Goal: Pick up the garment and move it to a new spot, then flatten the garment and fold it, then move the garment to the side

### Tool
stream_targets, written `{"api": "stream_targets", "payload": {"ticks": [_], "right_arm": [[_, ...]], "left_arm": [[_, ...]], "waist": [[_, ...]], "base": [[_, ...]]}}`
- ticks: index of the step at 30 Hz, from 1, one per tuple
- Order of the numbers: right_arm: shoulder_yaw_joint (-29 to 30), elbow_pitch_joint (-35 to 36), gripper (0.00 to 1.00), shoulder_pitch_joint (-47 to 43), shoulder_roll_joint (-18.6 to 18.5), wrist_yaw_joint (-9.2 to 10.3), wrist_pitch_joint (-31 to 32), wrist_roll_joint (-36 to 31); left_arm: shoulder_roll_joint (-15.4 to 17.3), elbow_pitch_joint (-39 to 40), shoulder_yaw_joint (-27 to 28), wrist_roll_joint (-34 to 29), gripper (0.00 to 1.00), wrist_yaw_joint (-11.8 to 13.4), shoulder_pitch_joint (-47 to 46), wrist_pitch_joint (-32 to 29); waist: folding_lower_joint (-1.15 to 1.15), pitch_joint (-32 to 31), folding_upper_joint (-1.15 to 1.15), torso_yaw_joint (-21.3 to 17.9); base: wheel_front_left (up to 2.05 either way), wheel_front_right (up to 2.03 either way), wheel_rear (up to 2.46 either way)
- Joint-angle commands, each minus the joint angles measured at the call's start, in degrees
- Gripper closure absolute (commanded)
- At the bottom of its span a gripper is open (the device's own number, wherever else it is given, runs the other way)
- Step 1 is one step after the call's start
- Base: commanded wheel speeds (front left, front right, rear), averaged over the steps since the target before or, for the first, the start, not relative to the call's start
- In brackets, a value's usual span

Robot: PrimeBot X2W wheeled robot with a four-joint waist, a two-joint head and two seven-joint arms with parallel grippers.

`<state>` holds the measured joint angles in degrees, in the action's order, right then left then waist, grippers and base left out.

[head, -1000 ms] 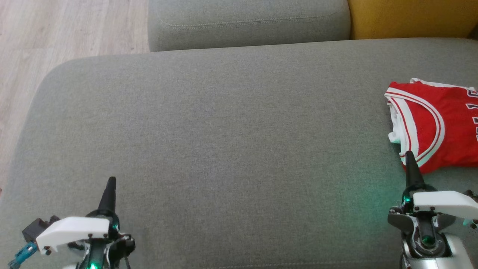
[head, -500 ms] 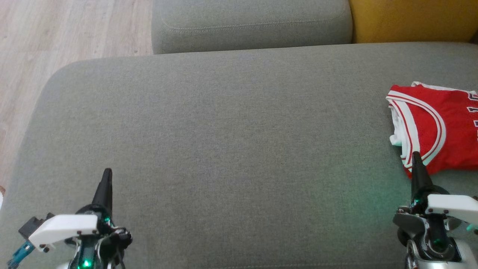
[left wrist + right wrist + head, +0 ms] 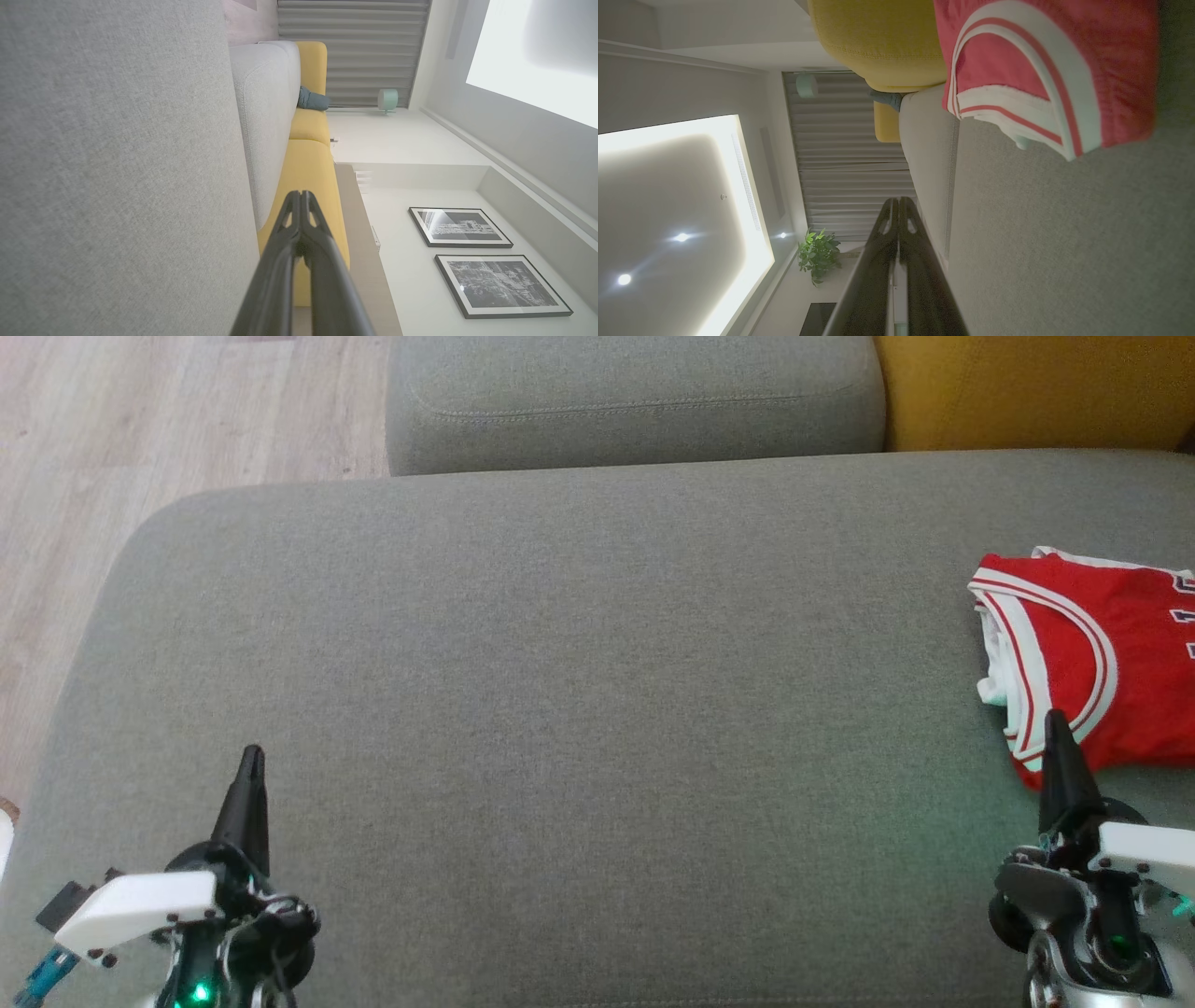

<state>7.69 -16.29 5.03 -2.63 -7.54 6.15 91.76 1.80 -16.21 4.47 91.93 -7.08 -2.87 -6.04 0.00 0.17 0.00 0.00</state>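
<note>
**Both grippers edge outward while the folded jersey stays put**

Over the last second the whole head view has slid slightly, so the camera has moved. Measured against the grey seat cushion (image 3: 579, 709), the garment (image 3: 1120, 653) has kept its place. The left gripper (image 3: 252, 753) has edged toward the cushion's left end and the right gripper (image 3: 1055, 717) toward its right end.

The garment is a red jersey with white trim. It lies folded and flat at the cushion's right end. Its layered, folded edge and the curved white band face the cushion's middle. The rest runs off the right of the head view, so its full long axis cannot be told.

Both arms hang low over the cushion's near edge, well apart from each other, with their fingers pointing toward the cushion's far edge. The left gripper's two dark fingers are pressed together on nothing, above bare fabric. The right gripper's fingers are likewise together and empty. Their tip overlaps the garment's near corner in the head view, and whether it touches the cloth cannot be told.
</note>
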Motion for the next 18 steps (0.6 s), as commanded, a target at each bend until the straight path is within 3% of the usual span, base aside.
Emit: {"api": "stream_targets", "payload": {"ticks": [1,18], "right_arm": [[-1.2,2.3,1.0,1.2,-0.2,0.05,0.3,0.4],[-1.2,2.3,1.0,1.2,-0.2,0.05,0.3,0.4]], "left_arm": [[1.1,2.1,2.0,0.2,1.0,-0.4,-3.3,-0.4],[1.1,2.1,2.0,0.2,1.0,-0.4,-3.3,-0.4]], "waist": [[0.0,0.0,0.0,0.0],[0.0,0.0,0.0,0.0]], "base": [[0.0,0.0,0.0],[0.0,0.0,0.0]]}}
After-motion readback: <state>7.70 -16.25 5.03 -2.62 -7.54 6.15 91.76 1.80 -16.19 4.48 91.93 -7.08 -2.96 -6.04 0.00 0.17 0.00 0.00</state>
